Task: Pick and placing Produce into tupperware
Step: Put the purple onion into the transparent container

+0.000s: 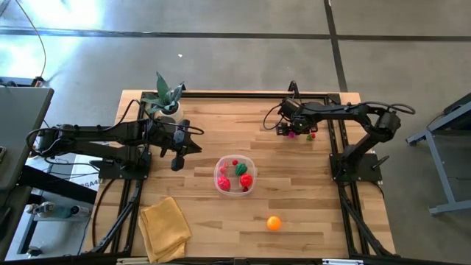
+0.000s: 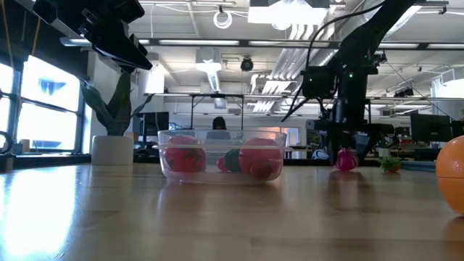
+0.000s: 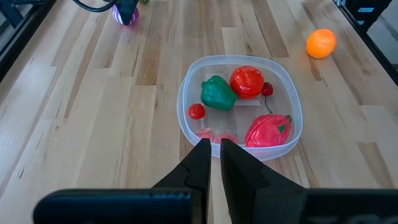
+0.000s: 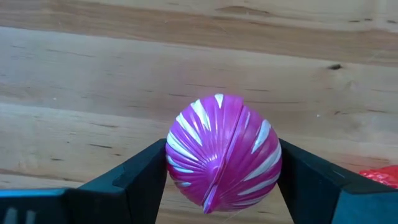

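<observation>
The clear square tub (image 1: 235, 175) stands mid-table and holds a green pepper (image 3: 217, 92), a red tomato (image 3: 247, 81) and other red pieces. My right gripper (image 1: 289, 132) is at the far right, shut on a magenta, white-striped toy vegetable (image 4: 222, 152). My left gripper (image 3: 215, 149) is shut and empty, above the table to the left of the tub. An orange ball (image 1: 274, 222) lies near the front edge. Small red and green pieces (image 1: 311, 135) lie just right of the right gripper. My right gripper pinches the magenta vegetable between its two fingers, on its two opposite sides (image 4: 171, 155) at about its widest part. The fingers come from above, pointing down. In the low view the vegetable (image 2: 346, 159) sits at table level below the gripper.
A potted plant (image 1: 165, 99) stands at the far left, close behind the left arm. A folded yellow cloth (image 1: 165, 228) lies at the front left. Bare wood lies between the tub and the right gripper.
</observation>
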Motion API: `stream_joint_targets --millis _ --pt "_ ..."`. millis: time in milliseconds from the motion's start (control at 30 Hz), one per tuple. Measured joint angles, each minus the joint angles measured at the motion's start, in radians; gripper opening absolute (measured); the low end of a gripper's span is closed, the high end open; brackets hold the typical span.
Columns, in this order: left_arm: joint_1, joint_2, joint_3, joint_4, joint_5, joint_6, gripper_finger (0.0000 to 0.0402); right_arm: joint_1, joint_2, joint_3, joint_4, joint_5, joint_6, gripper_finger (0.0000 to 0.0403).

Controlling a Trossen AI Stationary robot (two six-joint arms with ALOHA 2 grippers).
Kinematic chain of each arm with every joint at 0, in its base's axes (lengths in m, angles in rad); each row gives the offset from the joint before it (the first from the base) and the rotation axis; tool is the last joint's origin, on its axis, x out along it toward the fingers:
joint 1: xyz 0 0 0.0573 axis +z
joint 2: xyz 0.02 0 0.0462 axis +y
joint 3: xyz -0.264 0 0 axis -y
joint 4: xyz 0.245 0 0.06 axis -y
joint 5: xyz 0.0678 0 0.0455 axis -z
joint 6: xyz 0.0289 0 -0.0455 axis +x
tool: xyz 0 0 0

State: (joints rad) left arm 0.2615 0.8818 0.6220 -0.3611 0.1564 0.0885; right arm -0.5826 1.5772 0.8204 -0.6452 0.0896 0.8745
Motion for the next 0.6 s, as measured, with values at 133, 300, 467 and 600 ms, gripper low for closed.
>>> stream_joint_targets --millis 133,300,467,600 --pt "0.0 0.0 0.0 0.0 0.0 0.0 0.0026 0.0 0.0 0.0 -0.002 0.004 0.0 0.0257" --pt "0.0 0.0 0.0 0.0 0.0 0.0 0.0026 0.0 0.0 0.0 -0.002 0.004 -0.003 0.0254" --pt "0.0 0.0 0.0 0.0 0.0 0.0 0.0026 0.0 0.0 0.0 -0.002 0.004 -0.004 0.0248" --pt "0.0 0.0 0.0 0.0 0.0 0.0 0.0026 0.0 0.0 0.0 -0.002 0.003 -0.004 0.0248"
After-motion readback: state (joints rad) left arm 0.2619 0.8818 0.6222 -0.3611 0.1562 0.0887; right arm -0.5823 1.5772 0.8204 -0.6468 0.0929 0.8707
